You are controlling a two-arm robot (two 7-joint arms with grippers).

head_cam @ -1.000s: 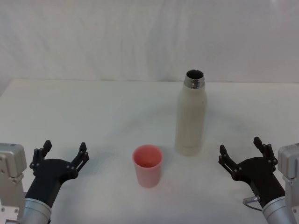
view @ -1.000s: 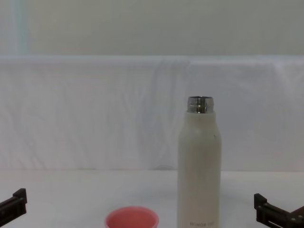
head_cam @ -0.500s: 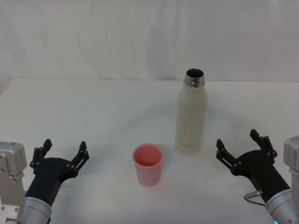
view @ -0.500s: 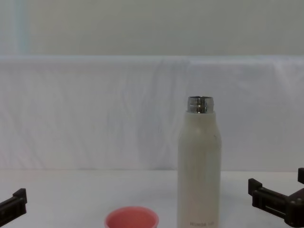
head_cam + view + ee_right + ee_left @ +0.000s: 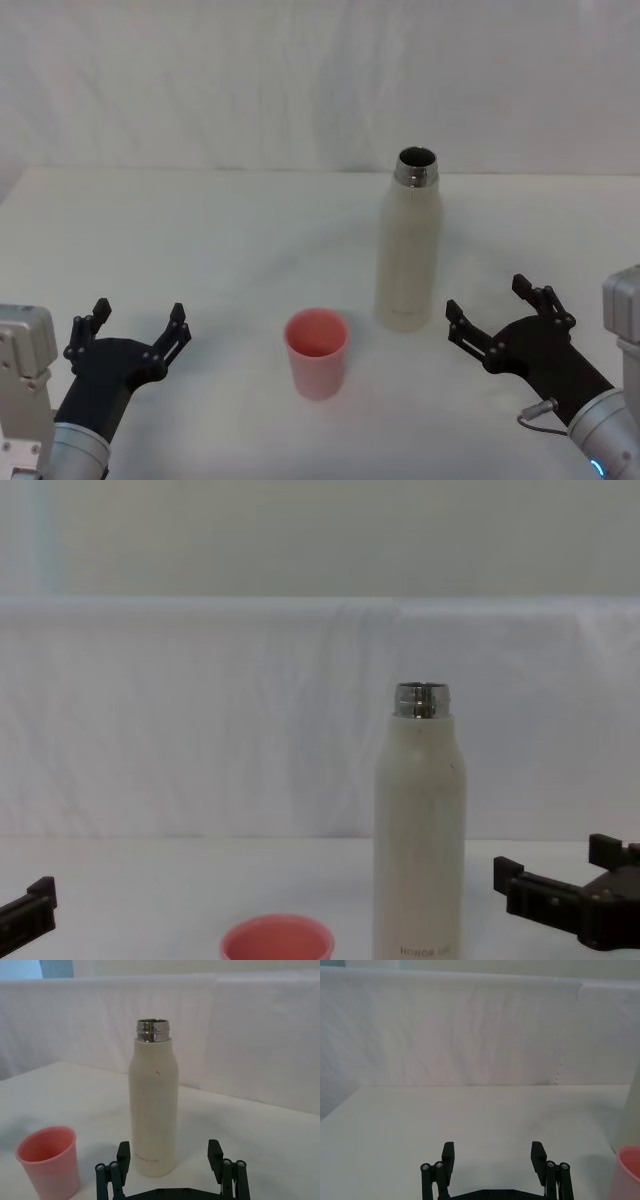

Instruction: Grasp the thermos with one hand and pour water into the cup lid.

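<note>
Right gripper [image 5: 497,315] jaws spread wide, holding nothing, aimed at the lower body of the thermos [image 5: 408,245] and near it but not touching. Looks like a side-on approach so the bottle can be tipped later. Thermos stands upright, uncapped, on the white surface [image 5: 200,230]; cup lid [image 5: 316,353] sits just in front and to its left, mouth up. Right forearm reaches in low. Left gripper [image 5: 135,331] parked at near left, jaws open, empty.
</note>
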